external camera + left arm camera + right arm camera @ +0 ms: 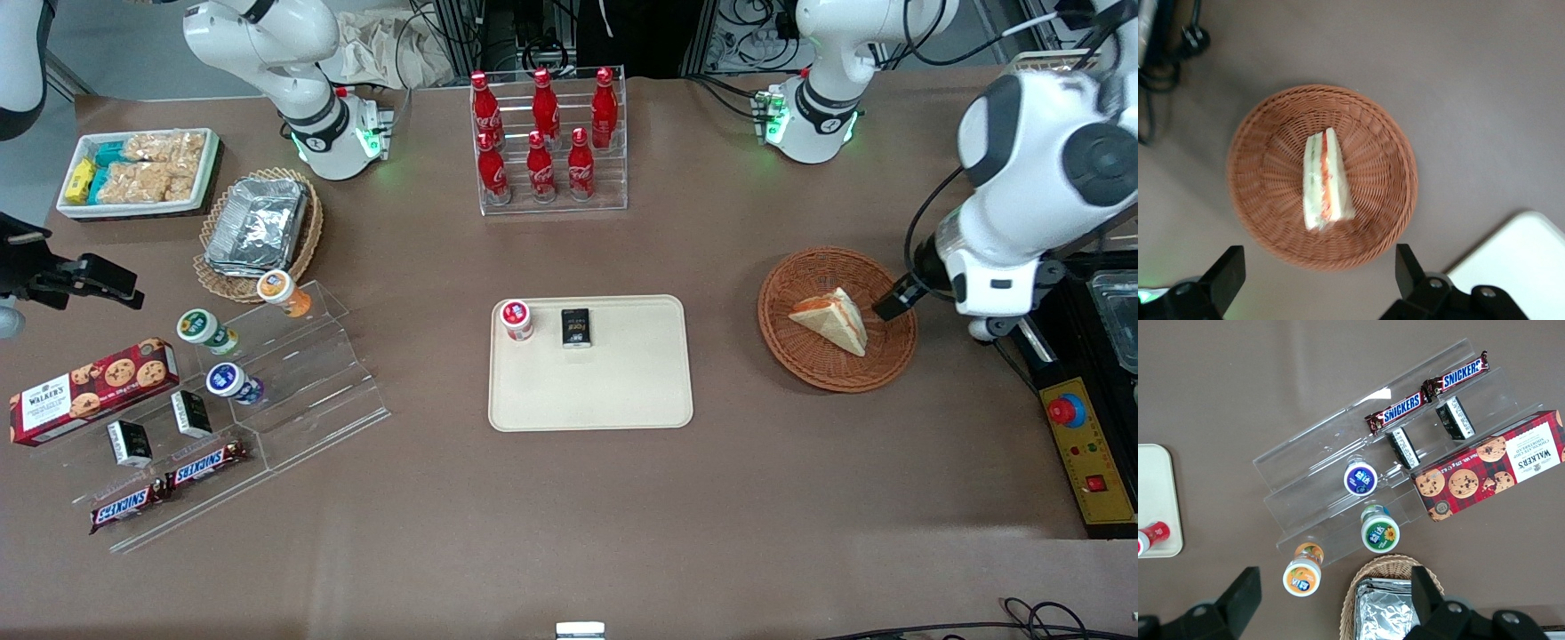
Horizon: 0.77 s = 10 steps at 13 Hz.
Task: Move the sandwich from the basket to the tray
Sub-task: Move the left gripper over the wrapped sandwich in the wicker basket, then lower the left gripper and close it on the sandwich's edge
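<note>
the sandwich (pixel 833 319) lies flat in the basket (pixel 805 356), a pale wedge with its orange-red and green filling visible along one edge; in the left wrist view the sandwich (pixel 1325 180) sits close to the centre of the basket (pixel 1265 167), not touching the rim. the basket rests on the brown table (pixel 622 498), beside the tray (pixel 622 391) toward the working arm's end, the two well apart with bare table between them.

the gripper (pixel 892 302) hangs at the edge of the basket toward the working arm's end, clear of the sandwich. its height over the basket appears moderate, though the front view does not settle this. in the left wrist view the gripper (pixel 1319 275) has its jaws spread wide, one finger (pixel 1228 270) outside the basket rim and nothing held between them.

relative to the tray: a small red-lidded cup (pixel 516 320) and a black packet (pixel 576 327) stand on it, in the part farther from the front camera, side by side but apart. a clear rack of red bottles (pixel 542 142) stands farther from the front camera than the tray. a clear stepped stand (pixel 293 391) with snacks lies toward the parked arm's end.
</note>
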Available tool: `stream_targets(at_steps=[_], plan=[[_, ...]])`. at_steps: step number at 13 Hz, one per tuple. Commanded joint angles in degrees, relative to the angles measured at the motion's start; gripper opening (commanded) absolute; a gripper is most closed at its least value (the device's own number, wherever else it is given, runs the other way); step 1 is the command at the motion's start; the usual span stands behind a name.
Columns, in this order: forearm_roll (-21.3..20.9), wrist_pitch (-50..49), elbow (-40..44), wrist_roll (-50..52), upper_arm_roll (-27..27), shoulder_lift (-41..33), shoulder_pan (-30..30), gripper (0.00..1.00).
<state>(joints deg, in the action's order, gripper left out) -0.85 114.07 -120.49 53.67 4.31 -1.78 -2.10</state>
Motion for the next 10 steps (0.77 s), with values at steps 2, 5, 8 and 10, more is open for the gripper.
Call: stream_targets(at_steps=[2, 5, 8, 10], plan=[[0.1, 13.1, -11.4, 10.0, 0.1, 0.1, 0.2, 1.00], [0.3, 19.5, -14.9, 13.7, 0.0, 1.9, 0.2, 1.00], [0.2, 28.4, -20.9, 13.7, -0.1, 2.3, 0.2, 1.00], [0.2, 30.8, -22.4, 13.7, -0.1, 3.7, 0.2, 1.00]])
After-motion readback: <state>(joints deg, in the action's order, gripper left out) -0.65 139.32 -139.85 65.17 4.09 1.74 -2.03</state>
